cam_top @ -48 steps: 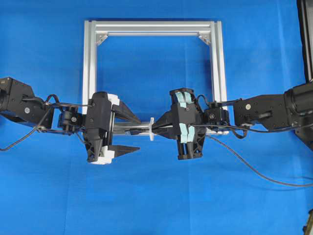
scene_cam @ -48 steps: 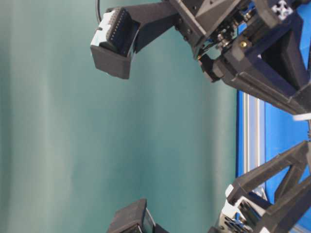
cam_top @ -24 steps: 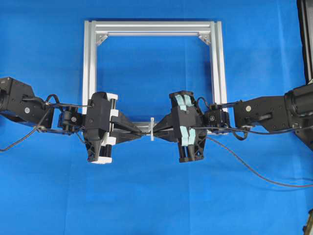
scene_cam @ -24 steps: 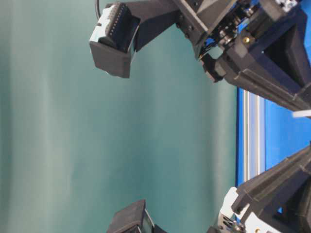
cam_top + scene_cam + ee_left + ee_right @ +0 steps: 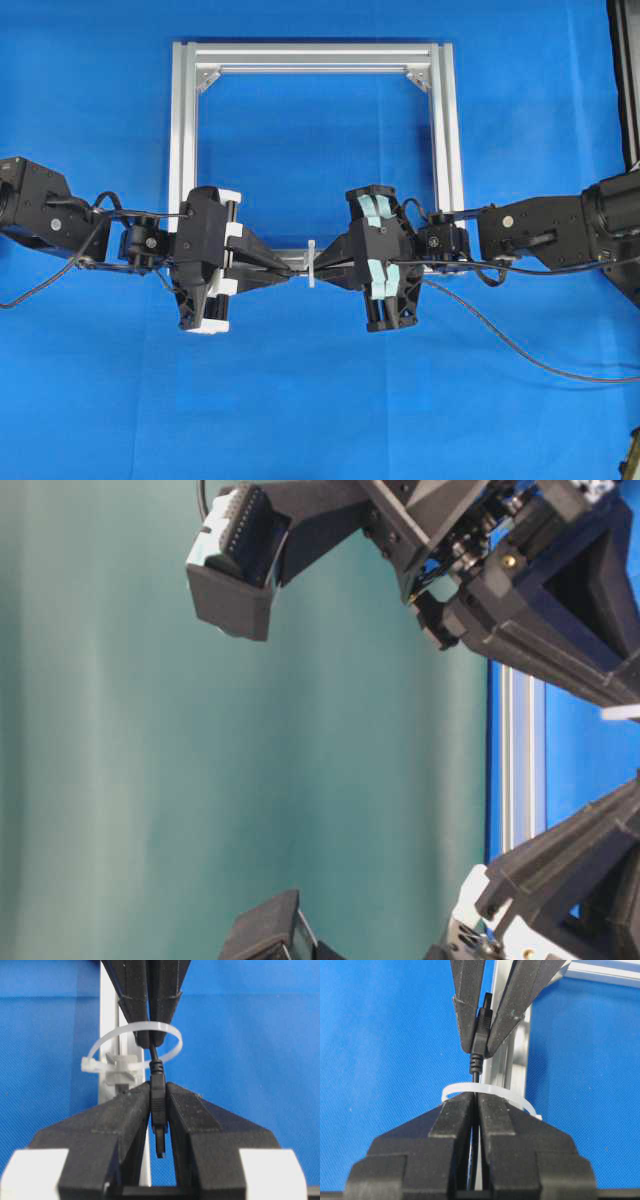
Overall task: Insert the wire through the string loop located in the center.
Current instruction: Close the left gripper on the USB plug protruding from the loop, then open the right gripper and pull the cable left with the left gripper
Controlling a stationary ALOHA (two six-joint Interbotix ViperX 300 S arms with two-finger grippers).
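- Now the step in hand looks like the handover: the wire (image 5: 154, 1057) already runs through the string loop (image 5: 131, 1050), which stands on the near bar of the silver frame (image 5: 183, 120), midway between the two arms.
- On the loop's left side, the left claw (image 5: 158, 1110) is clamped on the wire's dark plug (image 5: 158, 1110); its pads press both flanks of the plug and the metal tip pokes out behind them.
- On the other side, the right claw (image 5: 475, 1110) is narrowed around the thin cable just short of the loop. Whether it grips firmly or has begun to slacken, I cannot tell.
- Both claws sit very close to the loop, one on each side, tips nearly meeting.
- Judging from this, the next move calls for the right claw to let go of the cable, then for the left claw to draw the plug away from the loop, straight along the wire's line, so the tie is not bent or dragged off the bar.
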